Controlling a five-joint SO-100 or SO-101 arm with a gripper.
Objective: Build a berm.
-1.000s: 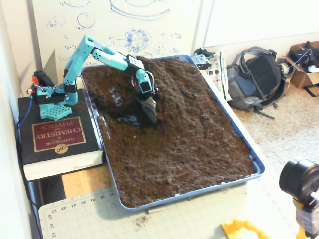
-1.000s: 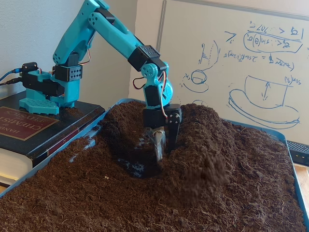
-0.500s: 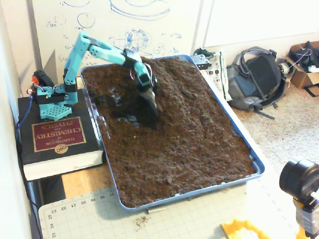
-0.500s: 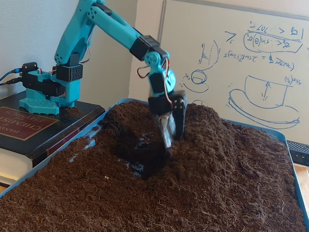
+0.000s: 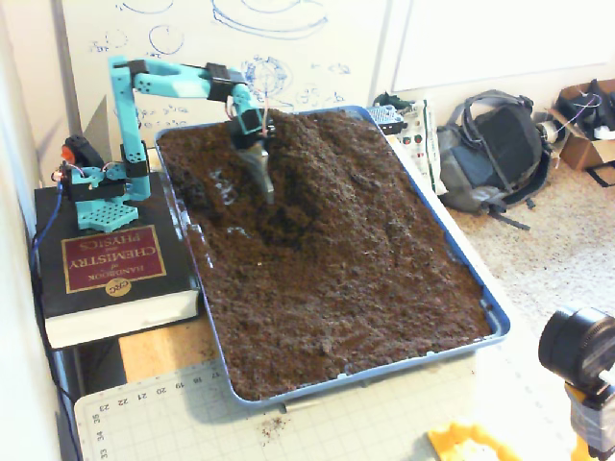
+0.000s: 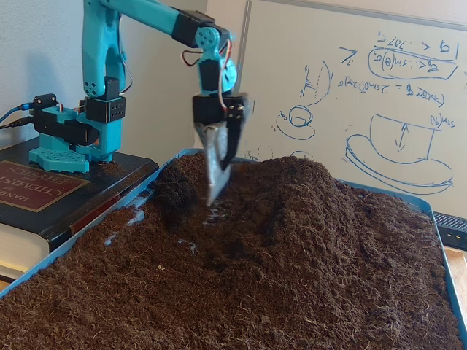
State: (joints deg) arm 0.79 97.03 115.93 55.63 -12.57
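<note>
**Brown soil heaped at the far end, arm poised above the trench**

Brown, crumbly soil (image 5: 356, 259) fills a blue tray (image 5: 500, 331) almost to its rim, which keeps the loose stuff from spilling onto the desk. The berm (image 6: 306, 193) rises at the tray's far end, near the whiteboard (image 6: 365, 87); in the low fixed view it humps clearly above the flatter soil toward the near edge. Beside it, toward the tray's left edge in the high fixed view, lies a darker hollow (image 5: 245, 206), which looks like the place soil is being drawn from, with glints of bare tray bottom showing through.

The teal arm (image 5: 173, 82) stands on a thick book (image 5: 106, 274) just outside the tray's far left corner, probably to lift its base above the soil and give it reach downward. Its gripper (image 6: 214, 191) hangs point-down over the hollow, clear of the surface or just touching it at the tip. The jaws appear close together, with a grey, scoop-like blade carried at the gripper; that shape suits pushing and scraping soil rather than grasping it.

My judgement: the mound is well formed, and the next stroke would need to dig in low and push toward the hump, without scraping the tray's bottom.
</note>
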